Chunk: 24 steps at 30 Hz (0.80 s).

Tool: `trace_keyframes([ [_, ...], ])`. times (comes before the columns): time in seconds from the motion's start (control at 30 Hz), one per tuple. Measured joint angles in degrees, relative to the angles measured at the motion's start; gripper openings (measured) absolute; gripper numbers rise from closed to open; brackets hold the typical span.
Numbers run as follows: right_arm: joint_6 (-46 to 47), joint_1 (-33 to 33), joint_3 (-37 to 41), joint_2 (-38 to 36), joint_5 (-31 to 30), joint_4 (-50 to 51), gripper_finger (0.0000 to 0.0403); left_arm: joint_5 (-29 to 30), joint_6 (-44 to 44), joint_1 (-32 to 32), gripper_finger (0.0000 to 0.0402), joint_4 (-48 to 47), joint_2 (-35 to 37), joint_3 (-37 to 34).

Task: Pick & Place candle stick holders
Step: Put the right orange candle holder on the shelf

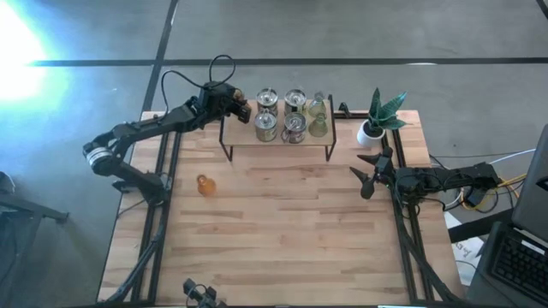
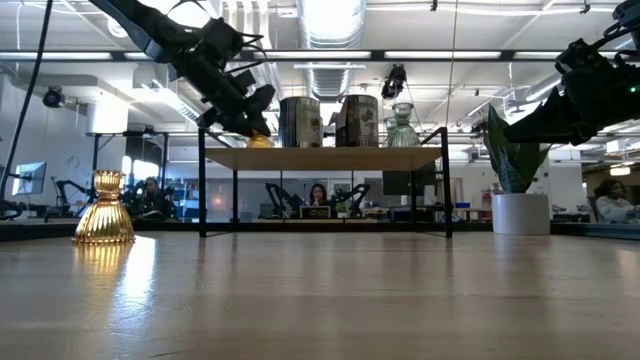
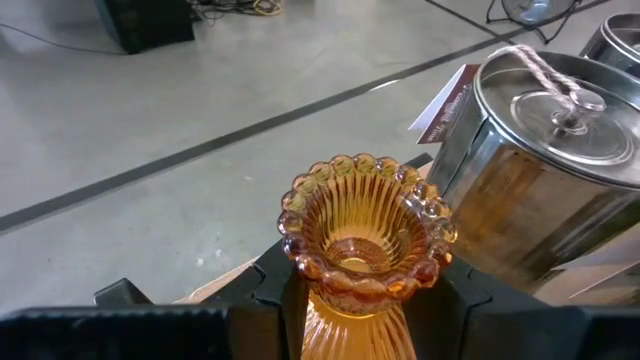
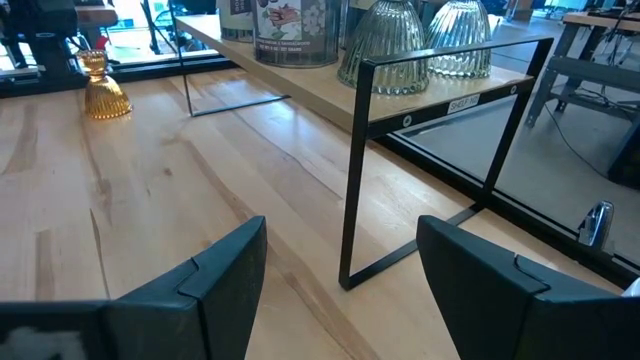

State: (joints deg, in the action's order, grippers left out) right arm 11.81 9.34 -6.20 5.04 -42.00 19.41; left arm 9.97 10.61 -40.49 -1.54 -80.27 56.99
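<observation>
Left end effector pinching orange candle holder over shelf left end, apparently. Lower upright, clear of metal tin. Right end effector spread, waiting right.

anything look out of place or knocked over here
Nothing is knocked over. One ribbed orange glass candle holder stands upright alone on the wooden table, apart from the others on the shelf.

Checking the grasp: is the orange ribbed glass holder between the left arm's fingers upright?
Upright: the orange ribbed glass holder shows its beaded rim and open cup from above, between the left fingers.
</observation>
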Motion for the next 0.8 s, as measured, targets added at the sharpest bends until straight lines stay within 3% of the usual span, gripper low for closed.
trace_keyframes([
  [0.8,-0.02,0.02,-0.02,0.00,0.00,-0.01,0.0251,-0.94,-0.24,0.02,0.0127,-2.27,0.07,0.07],
])
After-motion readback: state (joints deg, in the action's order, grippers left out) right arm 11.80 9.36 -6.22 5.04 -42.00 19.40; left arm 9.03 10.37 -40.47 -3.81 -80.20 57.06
